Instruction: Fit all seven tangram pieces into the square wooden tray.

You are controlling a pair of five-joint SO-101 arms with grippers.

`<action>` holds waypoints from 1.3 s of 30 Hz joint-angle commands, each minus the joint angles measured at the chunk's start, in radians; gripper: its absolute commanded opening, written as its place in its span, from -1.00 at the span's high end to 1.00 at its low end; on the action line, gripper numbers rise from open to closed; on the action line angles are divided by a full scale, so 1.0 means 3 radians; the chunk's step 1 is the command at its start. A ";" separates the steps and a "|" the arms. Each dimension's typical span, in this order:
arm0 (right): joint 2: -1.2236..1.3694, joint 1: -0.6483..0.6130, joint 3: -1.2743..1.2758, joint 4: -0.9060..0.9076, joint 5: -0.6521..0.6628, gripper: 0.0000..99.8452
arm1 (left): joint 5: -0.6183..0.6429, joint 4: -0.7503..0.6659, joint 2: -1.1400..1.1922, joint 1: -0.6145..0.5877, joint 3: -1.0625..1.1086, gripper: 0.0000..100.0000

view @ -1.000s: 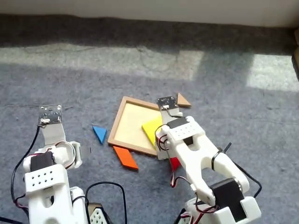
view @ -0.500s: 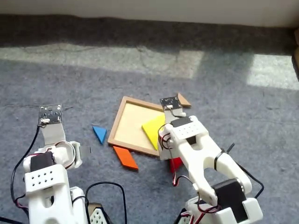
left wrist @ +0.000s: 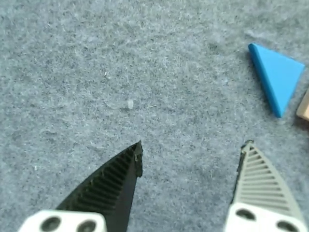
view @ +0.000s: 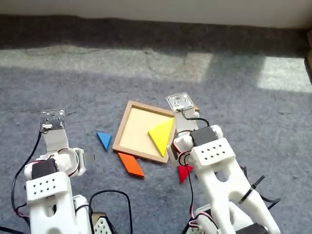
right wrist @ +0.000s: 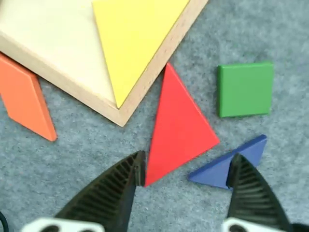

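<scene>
In the high view, the square wooden tray (view: 121, 131) is seen at frame centre on the grey desk (view: 73, 87). A yellow triangle (view: 162, 135) is laid in its right part, a light blue triangle (view: 104, 140) is just left of it, an orange parallelogram (view: 130, 164) is below and a red triangle (view: 184, 171) is at lower right. In the left wrist view, the left claw (left wrist: 193, 145) is seen released over bare desk. In the right wrist view, the right claw (right wrist: 188, 157) is spread wide and empty, with the red triangle's lower part framed between its fingers; a green square (right wrist: 245, 89) and a dark blue triangle (right wrist: 229, 162) are close by. The red piece is judged next: it should be gripped across two edges, the dark blue triangle left uncaught, and lifted clear of the rim.
</scene>
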 commanded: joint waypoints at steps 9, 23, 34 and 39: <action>0.0969 -0.0217 -0.0176 -0.0448 -0.0496 0.29 | -0.0026 -0.0046 0.0013 -0.0033 -0.0013 0.38; 0.1327 -0.0074 -0.0151 -0.0862 -0.0491 0.31 | -0.0026 -0.0046 0.0013 -0.0033 -0.0013 0.38; 0.1322 -0.0069 -0.0151 -0.0872 -0.0486 0.52 | -0.0026 -0.0046 0.0013 -0.0033 -0.0013 0.38; 0.1082 0.0059 -0.0176 -0.0601 -0.0307 0.52 | -0.0026 -0.0046 0.0013 -0.0038 -0.0013 0.38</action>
